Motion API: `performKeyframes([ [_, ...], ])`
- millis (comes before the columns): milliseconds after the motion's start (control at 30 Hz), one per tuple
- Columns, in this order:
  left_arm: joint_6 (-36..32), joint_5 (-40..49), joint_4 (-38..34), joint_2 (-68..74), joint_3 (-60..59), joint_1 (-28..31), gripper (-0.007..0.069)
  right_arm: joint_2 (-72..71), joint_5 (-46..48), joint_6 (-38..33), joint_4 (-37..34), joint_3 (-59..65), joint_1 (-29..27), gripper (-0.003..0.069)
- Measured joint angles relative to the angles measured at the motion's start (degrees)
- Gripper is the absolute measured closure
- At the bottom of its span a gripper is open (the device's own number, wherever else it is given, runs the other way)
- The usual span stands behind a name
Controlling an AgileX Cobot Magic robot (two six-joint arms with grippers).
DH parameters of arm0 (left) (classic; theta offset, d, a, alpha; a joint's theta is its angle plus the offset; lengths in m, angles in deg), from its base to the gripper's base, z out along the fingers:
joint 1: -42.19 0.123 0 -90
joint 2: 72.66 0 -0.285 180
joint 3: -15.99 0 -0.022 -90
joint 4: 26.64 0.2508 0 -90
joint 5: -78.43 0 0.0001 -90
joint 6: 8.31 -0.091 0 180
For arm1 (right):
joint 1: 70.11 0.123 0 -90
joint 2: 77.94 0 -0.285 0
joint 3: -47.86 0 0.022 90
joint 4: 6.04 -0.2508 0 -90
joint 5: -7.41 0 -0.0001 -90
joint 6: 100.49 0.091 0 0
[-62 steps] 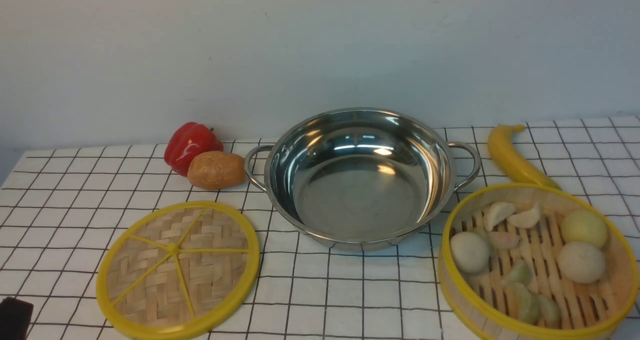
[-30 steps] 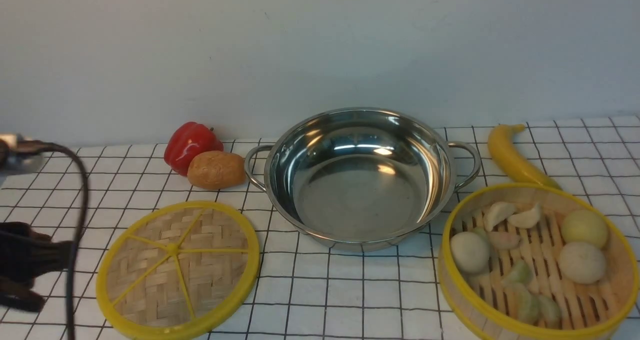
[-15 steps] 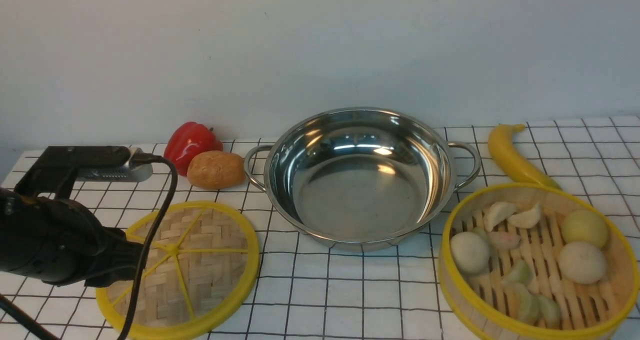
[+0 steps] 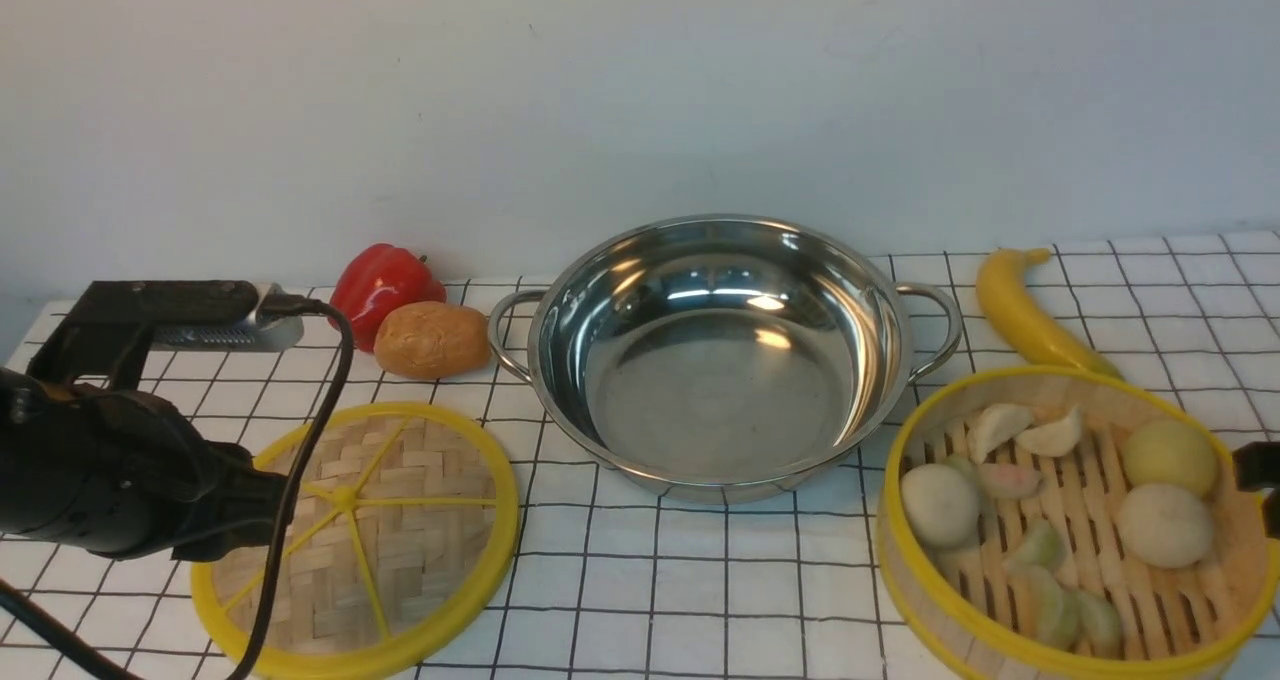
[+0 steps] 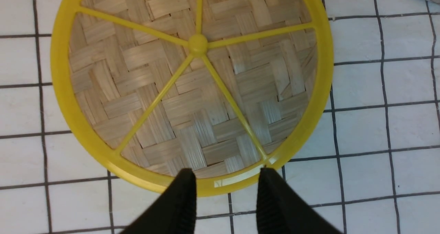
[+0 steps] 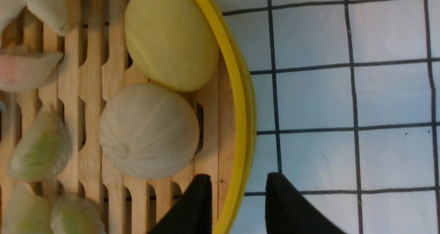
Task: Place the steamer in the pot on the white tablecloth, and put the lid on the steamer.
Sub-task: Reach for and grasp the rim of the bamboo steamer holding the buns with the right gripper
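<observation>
Since the earlier frames the left arm has swung in from the left edge and now sits over the lid. The right gripper has just shown up at the right edge beside the steamer.

Nothing is lifted yet. Steamer and lid both lie flat on the white tablecloth, either side of the pot, which is empty.

Right fingers are moderately apart and hold nothing. They straddle the steamer's yellow rim, one finger inside on the slats and the other outside over the cloth.

The left gripper is also parted and empty, its tips right at the lid's near rim.

I judge the step in hand is gripping the steamer wall. To do it well, I seat the fingers deep over the wall before closing. I keep the inner finger off the white bun just beside it. Then I lift level so the food doesn't roll and carry it high enough to clear the pot's rim. The left waits on the lid.
</observation>
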State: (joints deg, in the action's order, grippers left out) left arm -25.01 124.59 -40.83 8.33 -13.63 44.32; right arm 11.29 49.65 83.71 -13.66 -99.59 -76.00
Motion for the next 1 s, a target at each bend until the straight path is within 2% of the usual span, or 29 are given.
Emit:
performKeyframes([
  [500, 0.0, 0.0, -0.1, 0.0, 0.0, 0.0, 0.0382, 8.5, -4.7, 0.0, -1.0, -0.8, 0.0, 0.0424],
  [633, 0.0, 0.0, -0.1, 0.0, 0.0, 0.0, 0.0382, 10.3, -5.0, 0.0, -1.1, -0.8, 0.0, 0.048],
  [700, -0.1, -0.1, -0.1, 0.0, 0.0, 0.0, 0.0382, 10.5, -5.2, 0.4, -1.4, -0.8, 0.0, 0.055],
  [767, -0.2, -0.1, -0.1, 0.0, 0.0, 0.0, 0.0382, 10.5, -5.5, 0.7, -1.1, -0.8, 0.0, 0.0577],
  [1000, -0.2, -0.1, -0.1, 0.0, 0.0, 0.0, 0.0382, 10.5, -2.8, 0.0, 0.5, -1.1, 0.0, 0.0576],
])
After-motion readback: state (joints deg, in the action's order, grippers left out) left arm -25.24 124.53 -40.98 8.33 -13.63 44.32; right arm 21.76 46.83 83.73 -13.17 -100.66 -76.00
